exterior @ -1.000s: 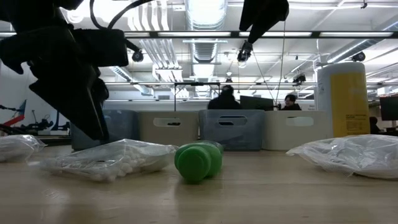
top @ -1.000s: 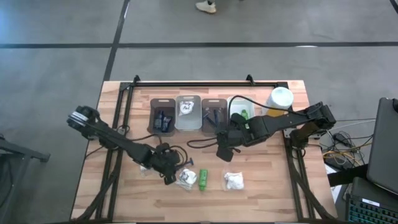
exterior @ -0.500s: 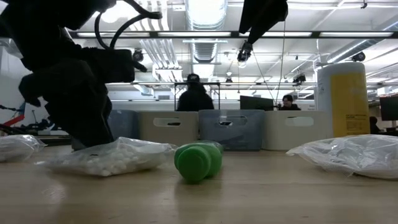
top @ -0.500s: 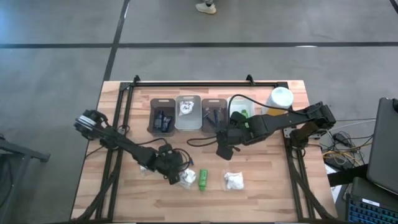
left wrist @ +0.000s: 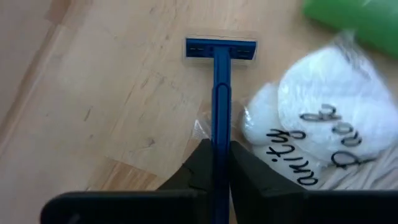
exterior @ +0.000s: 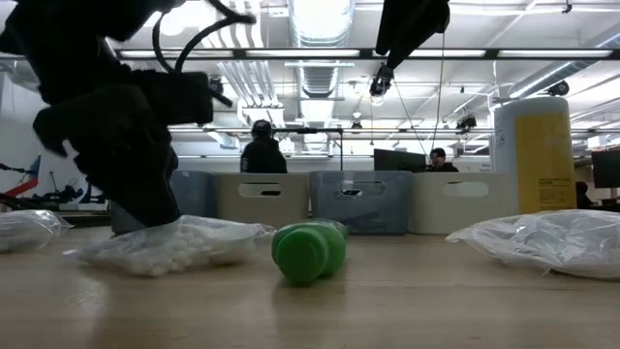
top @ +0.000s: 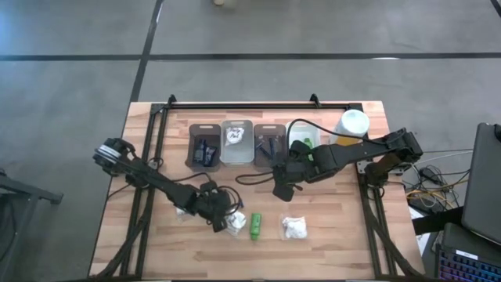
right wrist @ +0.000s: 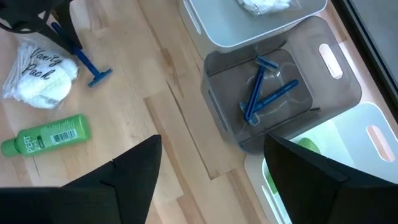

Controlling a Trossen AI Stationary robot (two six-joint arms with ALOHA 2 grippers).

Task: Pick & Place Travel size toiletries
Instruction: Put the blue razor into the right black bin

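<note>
Since a second ago, we note the left tool [left wrist: 214,163] has come down at the front of the tabletop [top: 329,243] and closed; its fingers now pinch the handle of a blue razor [left wrist: 219,81]. Right tool [right wrist: 211,180] has barely shifted, hanging above the middle of the tabletop with its fingers spread and nothing between them.

Largest first. Tabletop is pale wooden planking, smooth, with visible grain. Four rectangular plastic bins [top: 236,142] stand in a row along the back, two translucent grey and two white, each apparently collecting one kind of item: razors lie in one grey bin [right wrist: 281,93], a packet in a white one. A tall yellow bottle [top: 352,125] with a white cap stands beside the row.

Loose items at the front: a soft clear-wrapped packet [top: 294,227] of white fluff lies apart on the right; a second packet [left wrist: 323,130], with handwriting on its wrap, lies touching the razor handle. A small green bottle [top: 255,225], glossy and round, lies on its side just beside that packet.

The razor is thin, hard plastic, its head flat on the wood. We judge the grip on the handle suits lifting it towards the razor bin.
</note>
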